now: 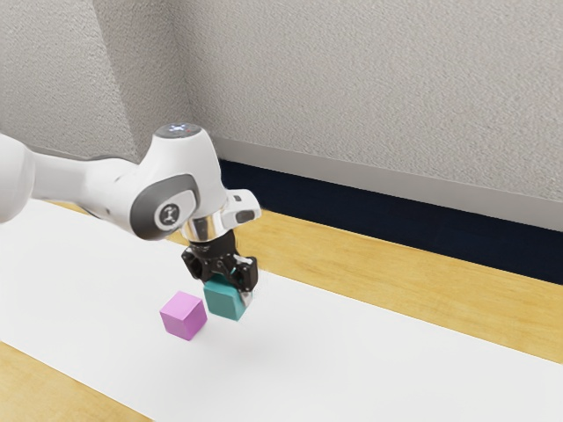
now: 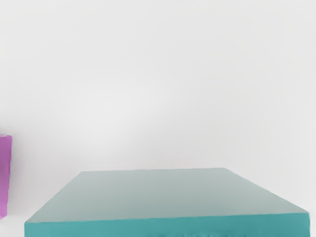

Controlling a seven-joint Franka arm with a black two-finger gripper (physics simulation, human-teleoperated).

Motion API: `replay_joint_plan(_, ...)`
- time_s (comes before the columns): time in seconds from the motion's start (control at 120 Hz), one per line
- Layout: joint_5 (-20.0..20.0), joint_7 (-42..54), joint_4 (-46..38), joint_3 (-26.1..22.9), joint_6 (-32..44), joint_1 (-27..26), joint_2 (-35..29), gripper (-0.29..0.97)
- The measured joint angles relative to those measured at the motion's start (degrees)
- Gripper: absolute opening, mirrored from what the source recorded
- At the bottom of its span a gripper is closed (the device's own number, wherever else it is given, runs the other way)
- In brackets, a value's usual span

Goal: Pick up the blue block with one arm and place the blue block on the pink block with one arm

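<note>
pick-up: done. the gripper (image 1: 230, 283) is clamped on the blue block (image 1: 223, 302), which renders teal, with fingers on two opposite sides. the block hangs clear of the table (image 1: 396, 352), its shadow below it. placing: outstanding. the pink block (image 1: 183, 315) sits on the table just beside the held block, toward the exterior view's left, its top bare. judged remaining: shift over the pink block, lower, release. containers: none seen.
</note>
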Motion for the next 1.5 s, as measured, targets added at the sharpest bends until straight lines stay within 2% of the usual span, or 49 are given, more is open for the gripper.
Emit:
replay_joint_plan(0.442,0.3,4.5,1.5,8.4,-1.3,1.5,2.1,0.3)
replay_joint_plan(0.617,0.2,6.8,2.8,8.3,-1.5,4.2,3.4,0.3)
replay_joint_plan(0.9,0.9,10.5,2.7,10.2,-2.2,2.9,2.1,0.31)
replay_joint_plan(1.075,2.4,13.0,2.5,13.0,-2.9,-0.1,0.6,0.31)
replay_joint_plan(1.5,3.4,17.4,1.2,13.2,-5.1,1.6,-3.3,0.31)
